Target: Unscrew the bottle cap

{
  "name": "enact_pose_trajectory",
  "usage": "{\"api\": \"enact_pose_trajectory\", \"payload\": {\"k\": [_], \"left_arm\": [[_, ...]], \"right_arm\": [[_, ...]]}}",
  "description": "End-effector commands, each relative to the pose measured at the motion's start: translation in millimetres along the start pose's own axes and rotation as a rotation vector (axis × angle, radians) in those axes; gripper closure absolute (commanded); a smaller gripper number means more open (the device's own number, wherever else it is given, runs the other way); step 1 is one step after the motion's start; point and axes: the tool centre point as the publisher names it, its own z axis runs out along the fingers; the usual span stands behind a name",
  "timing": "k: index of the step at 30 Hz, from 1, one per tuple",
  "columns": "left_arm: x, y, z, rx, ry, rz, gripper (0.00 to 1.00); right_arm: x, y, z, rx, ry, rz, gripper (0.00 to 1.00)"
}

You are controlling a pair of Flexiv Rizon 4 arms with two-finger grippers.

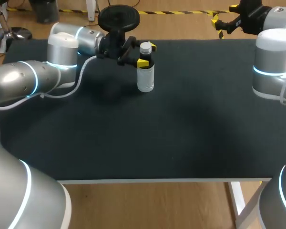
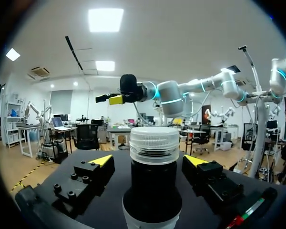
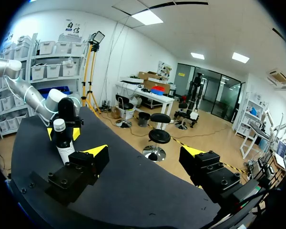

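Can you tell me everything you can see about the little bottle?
The bottle stands upright on the black table, near its far edge. Its cap is whitish plastic with ribbed sides and is on. Under the cap the body looks dark; lower down it is white. The left gripper is open around its upper part, a yellow-tipped finger on each side, seemingly not touching it.
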Motion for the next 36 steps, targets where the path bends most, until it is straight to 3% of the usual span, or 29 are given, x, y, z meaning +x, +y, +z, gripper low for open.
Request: {"api": "enact_pose_trajectory", "payload": {"k": [1,6,7,8,9,19,20,22,25,26,36], "left_arm": [[-5.2,1.0,-1.8,0.002,0.043,0.001,0.51],[-4.2,0.2,-2.5,0.004,0.043,0.004,0.58],[-4.1,0.1,-2.6,0.003,0.044,0.004,0.51],[-3.7,-0.1,-2.7,0.002,0.046,0.004,0.13],[-3.3,-0.2,-2.7,0.001,0.048,0.004,0.00],[-2.2,-0.8,-3.4,0.002,0.048,0.006,0.00],[-2.2,-0.9,-3.5,0.002,0.048,0.007,0.09],[-2.2,-1.0,-3.7,0.002,0.046,0.008,0.56],[-2.4,-0.9,-4.1,0.002,0.046,0.007,0.85],[-2.5,-0.9,-4.1,0.002,0.046,0.007,1.00],[-2.5,-5.9,-6.8,-0.010,0.049,0.029,1.00]], "right_arm": [[-0.4,-0.5,-0.5,-0.002,0.002,0.000,0.00],[-0.4,-0.5,-0.5,-0.002,0.002,0.000,0.00],[-0.4,-0.5,-0.5,-0.002,0.002,0.000,0.00],[-0.4,-0.5,-0.5,-0.002,0.002,0.000,0.00],[-0.4,-0.5,-0.5,-0.002,0.002,0.000,0.00],[-0.4,-0.5,-0.5,-0.002,0.002,0.000,0.00],[-0.4,-0.5,-0.5,-0.002,0.002,0.000,0.00],[-0.4,-0.5,-0.5,-0.002,0.002,0.000,0.00],[-0.4,-0.5,-0.5,-0.002,0.002,0.000,0.00],[-0.4,-0.5,-0.5,-0.002,0.002,0.000,0.00],[-0.4,-0.5,-0.5,-0.002,0.002,0.000,0.00]]}}
